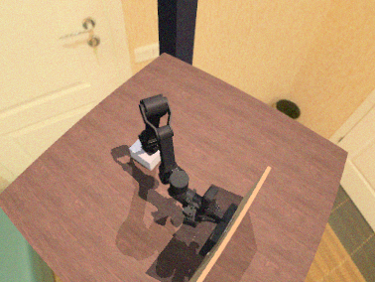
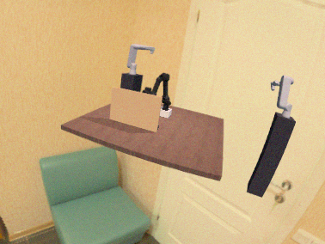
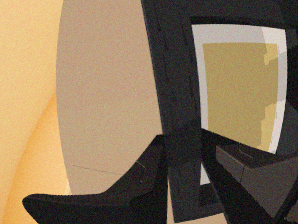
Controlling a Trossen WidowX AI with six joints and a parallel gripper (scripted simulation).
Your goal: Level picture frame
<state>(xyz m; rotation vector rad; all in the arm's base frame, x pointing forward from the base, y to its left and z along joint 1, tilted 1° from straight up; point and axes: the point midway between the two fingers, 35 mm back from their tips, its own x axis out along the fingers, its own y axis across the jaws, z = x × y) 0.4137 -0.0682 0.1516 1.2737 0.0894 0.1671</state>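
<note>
The picture frame (image 1: 212, 242) (image 3: 172, 100) is dark, with a white mat and a yellow-brown picture. It is against the upright tan panel (image 1: 241, 214) (image 2: 135, 109) (image 3: 107, 100). In the wrist view its left bar leans, top to the left, against the panel's edge. Its right part is out of that view. The gripper (image 1: 218, 217) (image 3: 182, 134) is shut on the frame's left bar near its lower end, one finger on each side. The screw and the notched strip are hidden. The exterior view shows only the panel's bare back, so the frame is hidden there.
The arm's white base (image 1: 144, 157) (image 2: 166, 112) stands on the brown table (image 1: 89, 149) (image 2: 189, 139). A dark post (image 1: 176, 30) stands beyond the table edge. A green chair (image 2: 95, 206) is beside the table, and another dark post (image 2: 272, 156) stands on the right in the exterior view.
</note>
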